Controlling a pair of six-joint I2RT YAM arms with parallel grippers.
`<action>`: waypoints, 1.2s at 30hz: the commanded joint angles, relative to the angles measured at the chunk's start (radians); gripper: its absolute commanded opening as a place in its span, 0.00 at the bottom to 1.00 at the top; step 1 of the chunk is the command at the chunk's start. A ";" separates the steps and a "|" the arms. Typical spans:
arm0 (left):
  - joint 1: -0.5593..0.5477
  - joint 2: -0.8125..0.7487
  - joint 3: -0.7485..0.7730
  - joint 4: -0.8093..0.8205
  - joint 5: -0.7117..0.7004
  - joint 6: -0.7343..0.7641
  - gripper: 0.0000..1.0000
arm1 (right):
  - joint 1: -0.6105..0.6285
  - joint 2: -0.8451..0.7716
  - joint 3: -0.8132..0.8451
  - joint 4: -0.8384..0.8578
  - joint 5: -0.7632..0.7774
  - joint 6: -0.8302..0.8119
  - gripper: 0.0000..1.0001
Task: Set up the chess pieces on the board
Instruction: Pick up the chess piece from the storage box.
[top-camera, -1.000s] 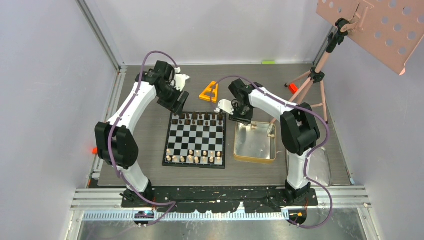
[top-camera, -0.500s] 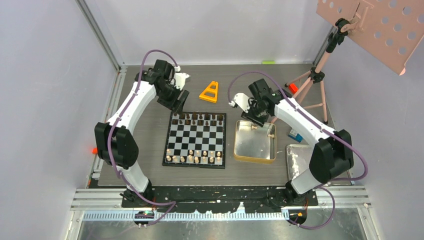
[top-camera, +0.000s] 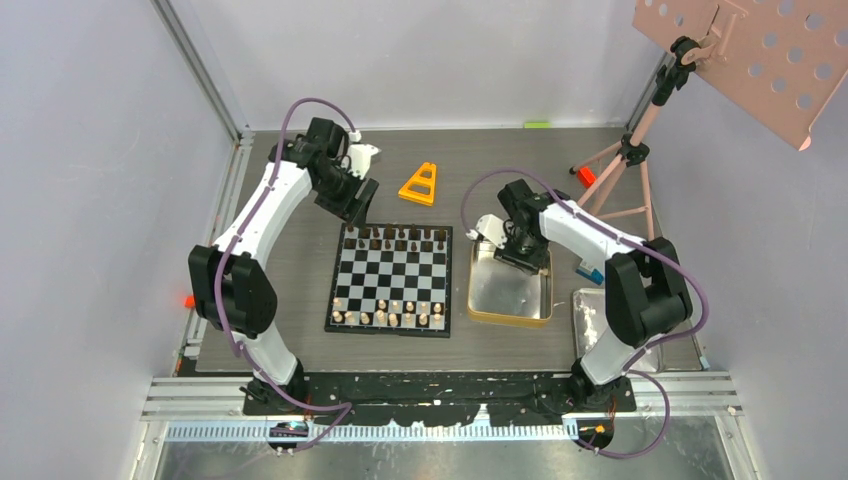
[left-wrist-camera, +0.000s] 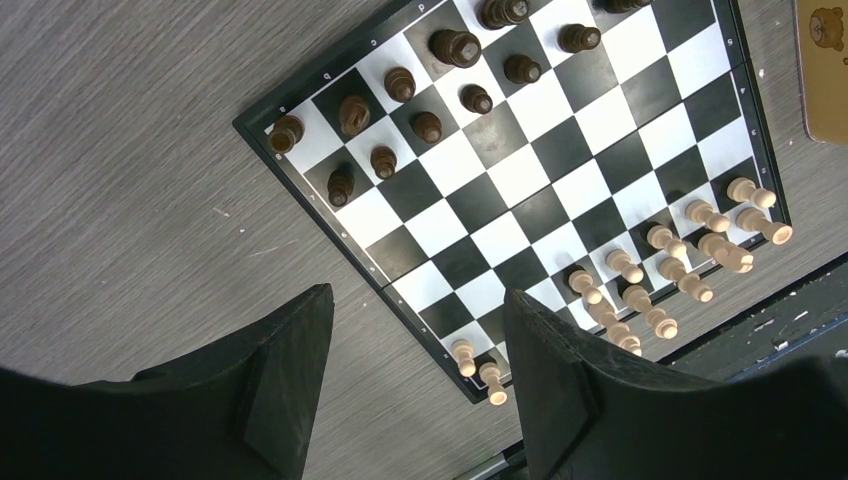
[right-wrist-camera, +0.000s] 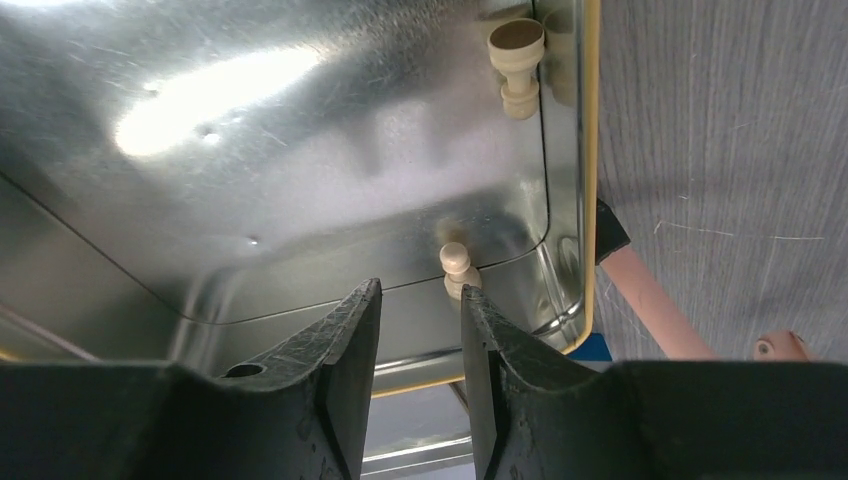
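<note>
movement: the right pincer (right-wrist-camera: 418, 292), narrowly open and empty, has swung into the tin (right-wrist-camera: 590, 150), just beside a pale piece (right-wrist-camera: 456, 262) there, likely the next pick. left pincer (left-wrist-camera: 415, 330) gapes empty by the board (top-camera: 392, 275) beside the tin.

My right wrist covers the far end of the shiny gold-rimmed tin (top-camera: 508, 298) from above. A small pale wooden chess piece (right-wrist-camera: 455, 260) sits partly hidden behind my black finger (right-wrist-camera: 490, 370). The black-and-white checkered board (left-wrist-camera: 540, 190) runs past my left camera's top edge.
</note>
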 joint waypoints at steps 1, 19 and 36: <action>-0.001 -0.030 0.006 -0.009 0.022 0.010 0.65 | -0.025 0.038 -0.003 0.026 0.023 -0.051 0.41; -0.001 -0.021 -0.013 -0.011 0.034 0.015 0.65 | -0.042 0.132 -0.025 0.059 0.073 -0.108 0.35; -0.001 -0.010 -0.004 0.016 0.102 0.031 0.65 | -0.057 0.054 0.088 -0.004 -0.150 -0.035 0.08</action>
